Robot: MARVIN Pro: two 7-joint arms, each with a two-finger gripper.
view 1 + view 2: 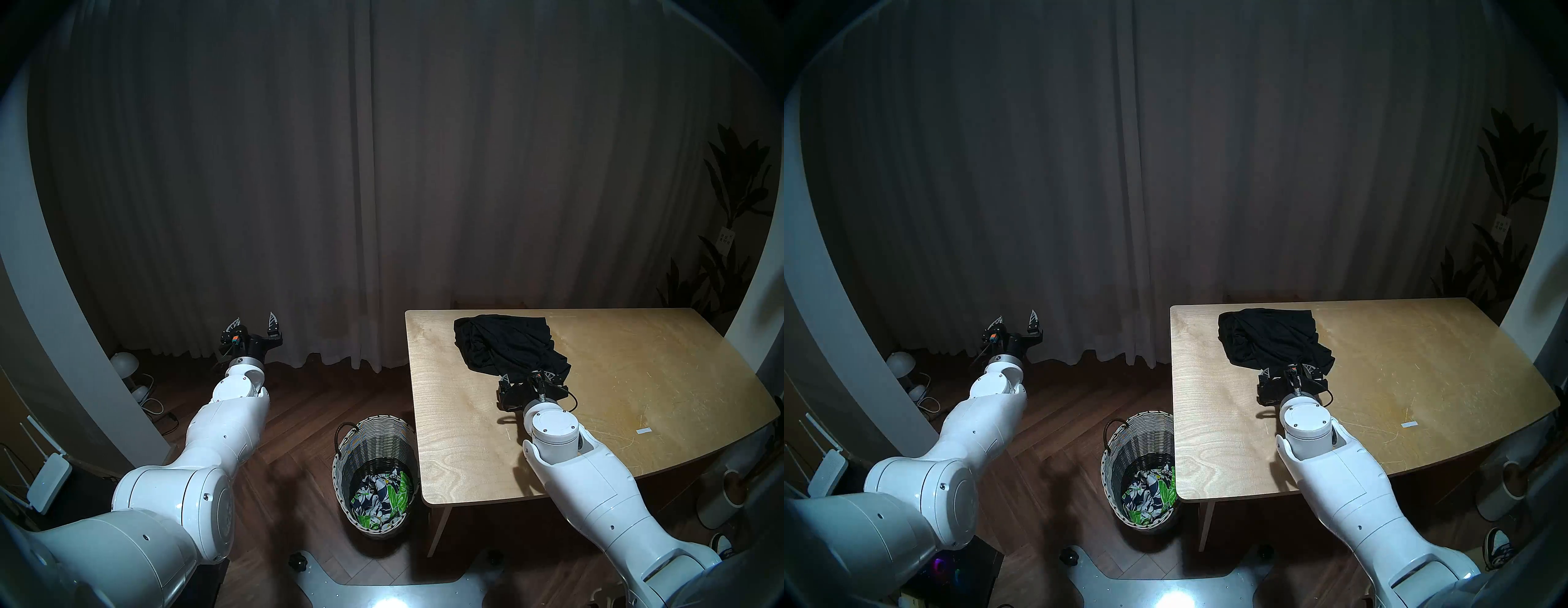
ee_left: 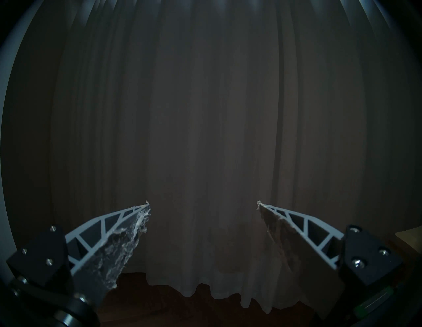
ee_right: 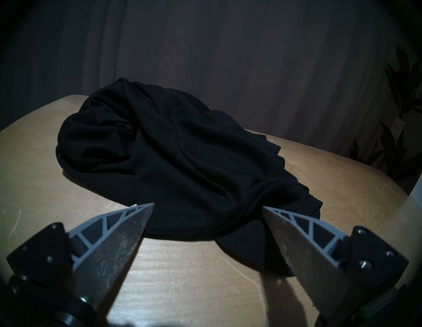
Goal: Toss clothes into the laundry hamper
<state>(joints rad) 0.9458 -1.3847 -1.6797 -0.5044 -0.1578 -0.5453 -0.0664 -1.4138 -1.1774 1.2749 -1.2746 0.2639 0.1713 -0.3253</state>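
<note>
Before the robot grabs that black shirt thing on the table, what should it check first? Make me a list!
1. Right gripper jaws open wide: ok.
2. Black garment lies between the jaws: ok, its near edge sits in the gap.
3. Cloth already pinched: not ok, not yet gripped.
4. Hamper open, with room above the leaf-print garment: ok.
5. Left gripper empty and away from the table: ok.
6. Garment free of snags underneath: cannot tell.
</note>
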